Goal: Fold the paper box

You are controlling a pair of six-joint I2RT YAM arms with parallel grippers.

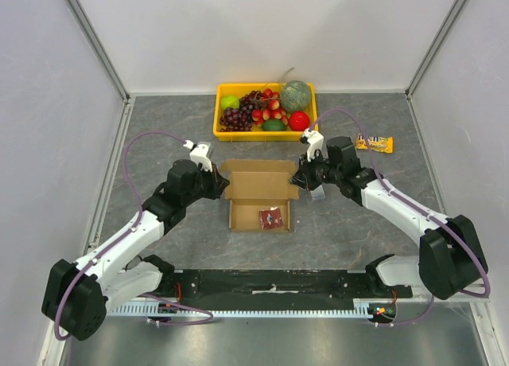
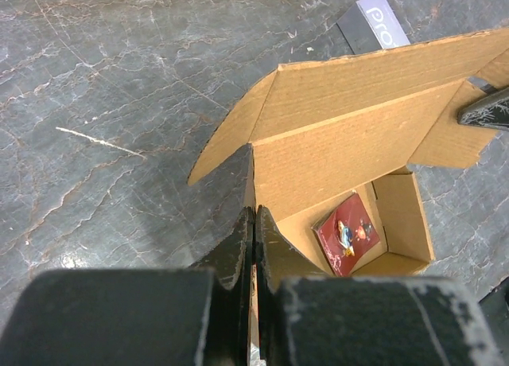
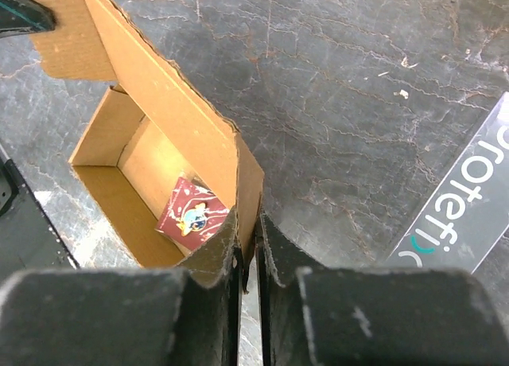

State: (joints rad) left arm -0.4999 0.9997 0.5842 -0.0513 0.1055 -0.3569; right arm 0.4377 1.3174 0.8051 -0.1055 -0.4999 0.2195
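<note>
Overhead and wrist views of a half-formed carton held by two arms. The grey stone-patterned bench (image 1: 334, 239) carries everything. At its far edge sits a yellow tray (image 1: 262, 135) of fruit, just behind the work area and apart from it. The paper box (image 1: 254, 183) lies at the centre of the bench, between the two arms. Its base and side walls are raised, and its lid panel stands open toward the tray.

The left tool (image 2: 254, 223) is pressed together on the left edge of the raised lid panel. The right tool (image 3: 248, 231) pinches the right edge of the raised lid panel. Gripping opposite edges of the lid probably keeps it raised and steadies the carton so the lid can be brought over. By this reading the folding is part-way done, with closure not yet made.

A small red packet (image 1: 271, 218) rests on the box floor, toward the right wall. A wrapped bar (image 1: 374, 144) lies on the bench to the right, well apart from the box.
</note>
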